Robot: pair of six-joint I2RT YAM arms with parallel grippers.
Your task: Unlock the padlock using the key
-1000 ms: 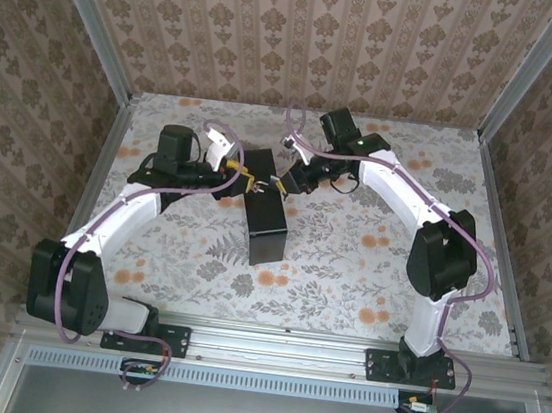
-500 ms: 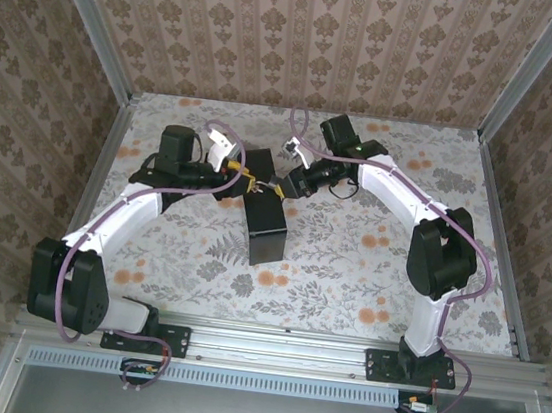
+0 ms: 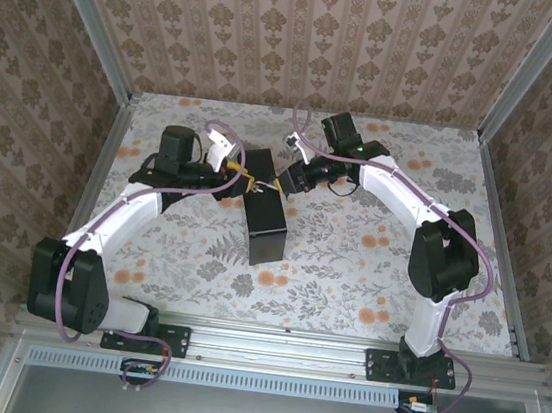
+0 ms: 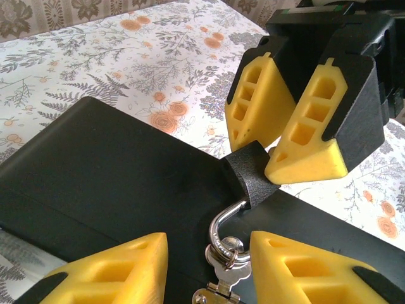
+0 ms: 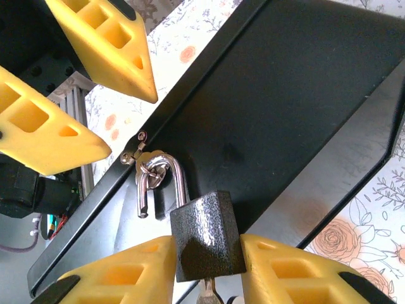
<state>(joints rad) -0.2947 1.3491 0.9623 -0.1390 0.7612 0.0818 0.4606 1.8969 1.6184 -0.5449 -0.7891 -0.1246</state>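
From above, both arms meet over the black box [image 3: 265,227], lid shut, contents hidden. Left wrist: the left gripper [image 4: 209,244] stands spread and empty astride the hasp [image 4: 218,294]. Right wrist: the right gripper [image 5: 207,250] pinches the padlock [image 5: 204,231], hung by its shackle from that hasp; steadying step, apparently; next, work the open shackle off the hasp

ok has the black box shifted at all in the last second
no, the black box lies where it did, its near end the same gap from the front rail
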